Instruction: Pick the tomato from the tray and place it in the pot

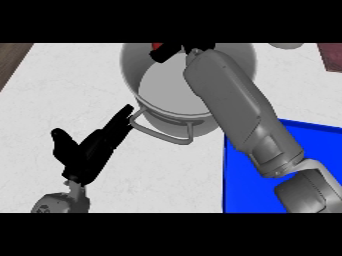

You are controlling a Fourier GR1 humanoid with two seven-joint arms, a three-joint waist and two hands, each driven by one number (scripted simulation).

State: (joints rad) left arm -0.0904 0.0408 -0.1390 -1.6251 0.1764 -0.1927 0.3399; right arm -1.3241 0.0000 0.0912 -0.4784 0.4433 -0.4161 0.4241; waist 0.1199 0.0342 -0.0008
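Head view: the small red tomato (157,46) is gripped by the curled fingers of the black right hand (175,51), held just over the far rim of the round grey metal pot (133,82), well away from the blue tray (237,192). Release straight down is judged sufficient. The left hand (93,147) rests open beside the pot's handle.

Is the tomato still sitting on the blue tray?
No, the tomato is in the right hand over the pot, away from the tray.
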